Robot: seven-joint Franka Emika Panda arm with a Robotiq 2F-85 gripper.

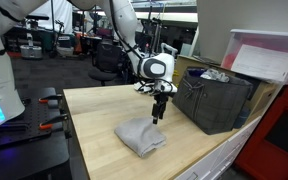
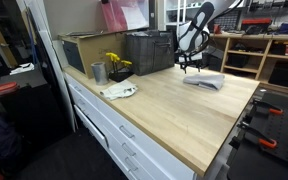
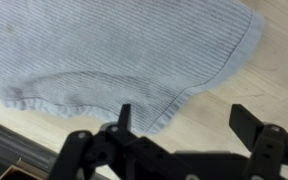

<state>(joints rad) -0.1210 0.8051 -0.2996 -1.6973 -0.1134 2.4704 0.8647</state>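
My gripper (image 1: pixel 158 113) hangs over a wooden table (image 1: pixel 94 120), pointing straight down, with its jaws spread wide and nothing between them. A folded grey knit cloth (image 1: pixel 141 137) lies flat on the table just below the gripper and partly beyond it. In the wrist view, the cloth (image 3: pixel 114 50) fills the space ahead of the gripper (image 3: pixel 184 122). One fingertip (image 3: pixel 124 112) sits over the cloth's hem and the other is over bare wood. The tips do not touch the cloth. In an exterior view, a dark bin (image 1: pixel 216 100) stands near the gripper, off to one side. In both exterior views, the cloth (image 2: pixel 204 81) lies apart from the bin.
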